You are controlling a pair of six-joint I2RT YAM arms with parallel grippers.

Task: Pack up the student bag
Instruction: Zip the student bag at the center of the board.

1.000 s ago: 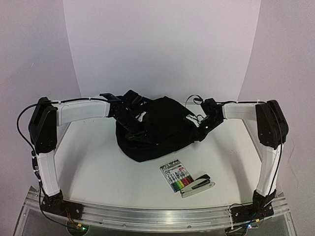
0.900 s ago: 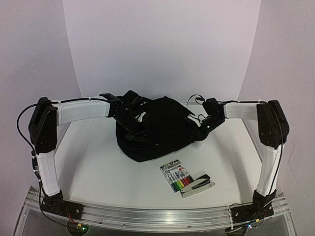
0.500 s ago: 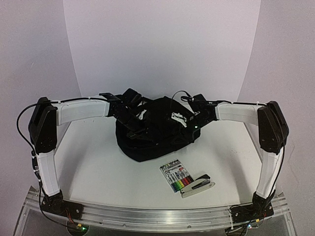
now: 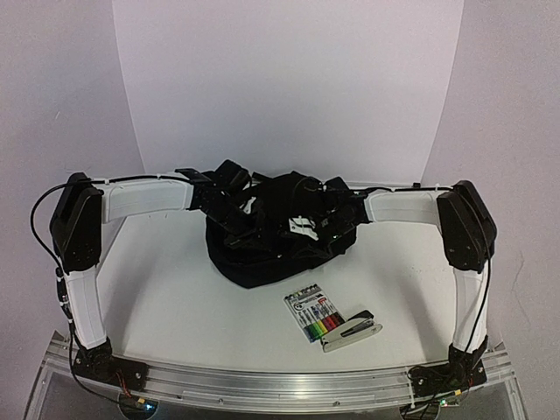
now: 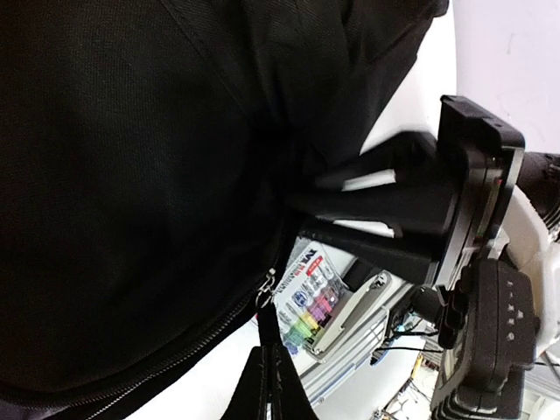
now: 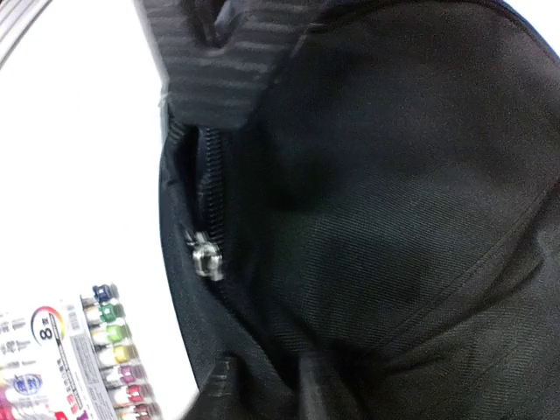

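There is one student bag (image 4: 271,255). It lies as a soft black heap in the middle of the white table (image 4: 157,280), a little above the centre of the overhead view, and both arms reach to it from the two sides. The left gripper (image 4: 248,219) is at the upper left part of the bag. In the left wrist view its two fingers (image 5: 376,166) stand close together and their tips meet at the black tab of a silver zipper pull, so it appears to pinch the tab there. The right gripper (image 4: 308,224) rests on the upper right part of the bag, near the middle of its top. In the right wrist view only two blurred dark shapes show at the bottom edge, so I cannot tell how wide this gripper is or if it has hold of anything. The same view shows one zipper line running down the left side of the bag, with one silver zipper pull (image 6: 207,260) on it. Below the bag, toward the lower middle of the overhead view and apart from the bag, lie two small things: one flat pack of coloured markers (image 4: 313,316) with the figure 8 on its label, and one stapler (image 4: 352,329) just beside it on the right, touching or almost touching.
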